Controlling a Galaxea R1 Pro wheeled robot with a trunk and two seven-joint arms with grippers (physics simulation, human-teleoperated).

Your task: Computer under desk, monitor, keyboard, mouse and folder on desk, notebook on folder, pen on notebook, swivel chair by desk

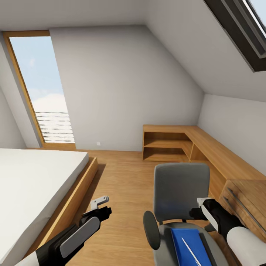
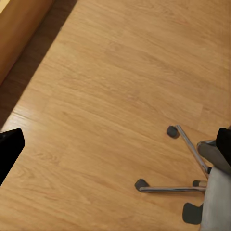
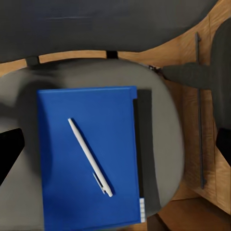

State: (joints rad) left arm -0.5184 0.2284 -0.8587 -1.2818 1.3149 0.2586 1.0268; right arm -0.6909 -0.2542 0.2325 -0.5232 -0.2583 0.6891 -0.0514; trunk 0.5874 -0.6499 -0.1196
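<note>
The swivel chair (image 1: 181, 188) stands just in front of me, grey back upright, with its chrome base and castors (image 2: 192, 168) on the wooden floor. On its seat (image 3: 163, 120) lies the blue folder (image 3: 86, 159), and the white pen (image 3: 89, 156) rests slantwise on top. A dark shadow lies along the folder's edge. My right gripper (image 3: 115, 144) hovers open above the folder, beside the chair back (image 1: 197, 212). My left gripper (image 1: 100, 210) hangs open over bare floor, left of the chair. The desk, monitor, computer, keyboard and mouse are out of view.
A low bed (image 1: 33, 177) with a wooden frame fills the left. A light wooden shelf unit (image 1: 166, 144) runs along the back right wall into a drawer unit (image 1: 247, 203) close by the chair's right side. Open floor lies between bed and chair.
</note>
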